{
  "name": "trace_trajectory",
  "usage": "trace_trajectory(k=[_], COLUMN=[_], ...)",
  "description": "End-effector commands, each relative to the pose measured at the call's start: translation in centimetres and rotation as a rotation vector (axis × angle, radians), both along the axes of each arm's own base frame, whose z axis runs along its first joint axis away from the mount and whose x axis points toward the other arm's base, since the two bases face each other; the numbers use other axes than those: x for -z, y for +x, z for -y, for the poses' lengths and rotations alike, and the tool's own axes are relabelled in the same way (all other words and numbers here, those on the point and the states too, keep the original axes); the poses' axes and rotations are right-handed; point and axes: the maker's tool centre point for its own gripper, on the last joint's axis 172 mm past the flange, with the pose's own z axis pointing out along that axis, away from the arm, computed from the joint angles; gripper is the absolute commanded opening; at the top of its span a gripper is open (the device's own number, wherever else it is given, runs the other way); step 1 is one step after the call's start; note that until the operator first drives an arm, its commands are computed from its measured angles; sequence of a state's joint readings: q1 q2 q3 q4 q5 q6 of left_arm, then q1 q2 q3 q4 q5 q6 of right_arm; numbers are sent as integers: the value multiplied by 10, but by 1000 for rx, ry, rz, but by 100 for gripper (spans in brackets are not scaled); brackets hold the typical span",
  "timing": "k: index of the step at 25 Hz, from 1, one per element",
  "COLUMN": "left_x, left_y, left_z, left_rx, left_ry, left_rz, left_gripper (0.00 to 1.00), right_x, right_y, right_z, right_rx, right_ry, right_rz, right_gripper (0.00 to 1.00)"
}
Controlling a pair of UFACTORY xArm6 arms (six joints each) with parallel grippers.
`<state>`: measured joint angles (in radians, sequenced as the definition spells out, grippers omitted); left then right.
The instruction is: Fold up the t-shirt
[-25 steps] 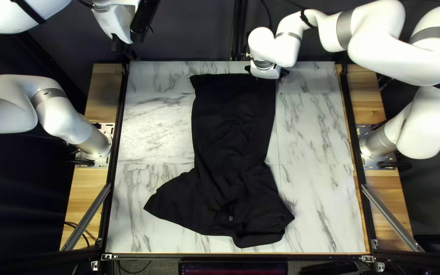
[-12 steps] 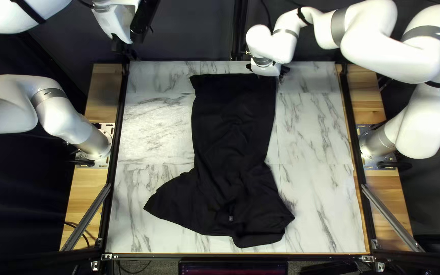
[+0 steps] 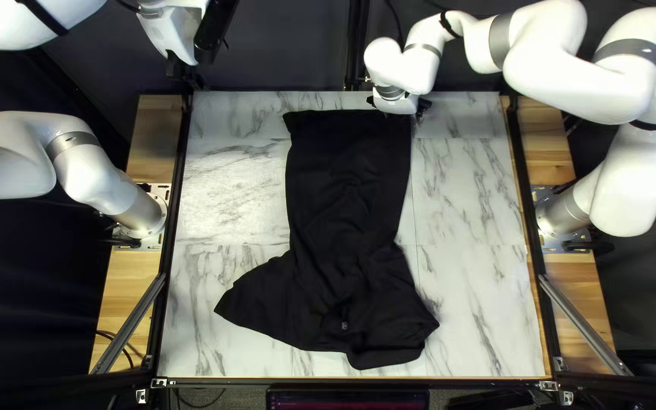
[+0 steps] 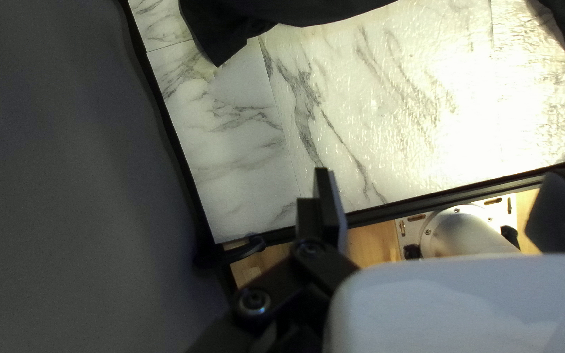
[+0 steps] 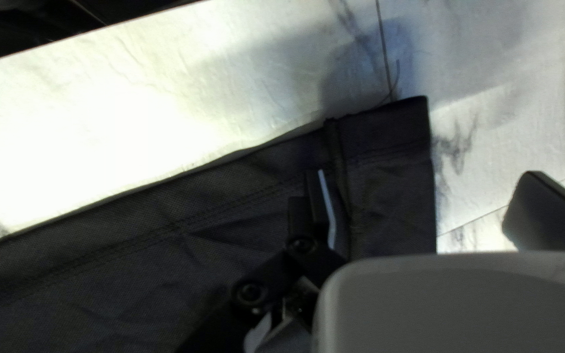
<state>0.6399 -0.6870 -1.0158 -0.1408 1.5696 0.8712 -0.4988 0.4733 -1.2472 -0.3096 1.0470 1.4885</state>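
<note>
A black t-shirt [image 3: 343,197] lies lengthwise on the table, hem toward the far edge, with a wrinkled, spread lower part in the top left view. My right gripper [image 3: 398,108] is over its far right corner; its fingers are mostly hidden there. In the right wrist view the gripper [image 5: 424,173] stands open above the stitched hem [image 5: 387,147], one finger over the cloth, the other beyond its side edge. My left gripper [image 3: 182,71] hangs beyond the table's far left corner. The left wrist view shows that gripper [image 4: 439,173] open, nothing held, with the t-shirt [image 4: 308,10] well ahead.
Marble-patterned table [image 3: 229,182] shows on both sides of the t-shirt. Black rails [image 3: 175,220] border it, with wooden strips [image 3: 132,281] outside them. A dark curtain [image 3: 290,45] hangs behind the far edge.
My right arm has shifted slightly toward the far edge and a little left in the top left view. The t-shirt and my left arm look unchanged.
</note>
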Motion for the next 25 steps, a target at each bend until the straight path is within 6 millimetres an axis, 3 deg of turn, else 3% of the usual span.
trace_trajectory(k=[1, 3, 4, 5, 16, 17, 19, 25], left_x=[0, 0, 0, 0, 0, 0, 0, 0], left_y=[0, 0, 0, 0, 0, 0, 0, 0], left_z=[0, 0, 0, 0, 0, 0, 0, 0], left_rx=[0, 0, 0, 0, 0, 0, 0, 0], left_ry=[0, 0, 0, 0, 0, 0, 0, 0], left_rz=[0, 0, 0, 0, 0, 0, 0, 0], left_gripper=[100, 100, 100, 100, 100, 100, 100, 100], right_x=[0, 0, 0, -1, -15, -17, -20, -23], right_y=[0, 0, -1, -1, -3, -3, -1, 8], right_z=[0, -1, -1, -2, -9, -10, -15, -33], right_rx=[0, 0, 1, 1, 7, 7, 7, 1], right_ry=[2, 2, 1, 0, -16, -18, -19, -15], right_rz=[-3, -3, -3, -3, 6, 7, 16, 40], right_gripper=[44, 26, 23, 8, 5, 9, 100, 100])
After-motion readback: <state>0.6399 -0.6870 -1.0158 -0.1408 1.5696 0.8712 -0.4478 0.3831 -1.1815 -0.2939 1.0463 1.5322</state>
